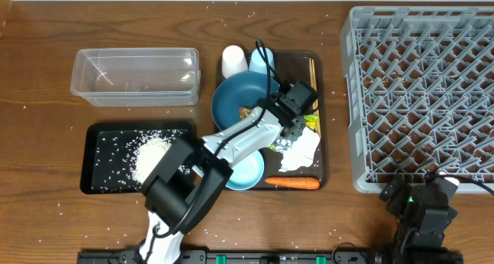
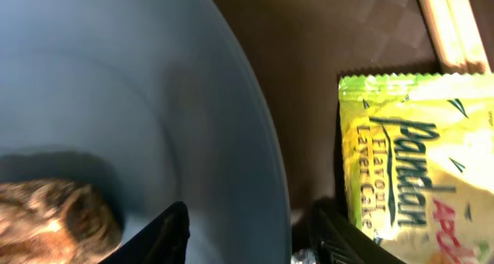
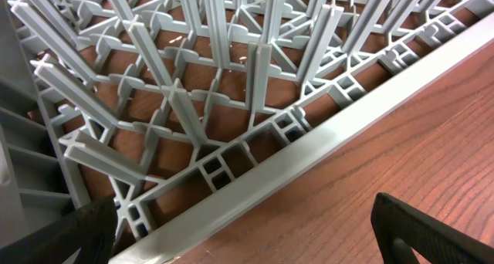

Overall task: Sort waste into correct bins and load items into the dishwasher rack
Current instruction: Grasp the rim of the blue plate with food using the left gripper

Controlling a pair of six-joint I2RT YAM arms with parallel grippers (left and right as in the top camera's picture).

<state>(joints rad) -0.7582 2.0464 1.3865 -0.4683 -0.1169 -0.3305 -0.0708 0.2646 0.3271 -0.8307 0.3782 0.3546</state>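
Where the dark-blue plate (image 2: 116,86) fills the left of the left wrist view, its rim runs between the fingers (image 2: 166,233) of the left gripper (image 2: 251,218). They are spread, one inside the plate and one outside over the brown tray (image 2: 324,48); whether either touches the rim is unclear. A brown food lump (image 2: 54,218) on the plate is cut off at the lower left edge. A green-yellow packet (image 2: 417,164) runs off the right edge, and only the chopsticks' (image 2: 455,25) ends show at upper right. From overhead, the arm hides part of the plate and a little of the bowl (image 1: 248,174). At lower right, the right gripper (image 3: 247,241) is wide apart beside the rack's (image 3: 231,86) edge, with its body in view too.
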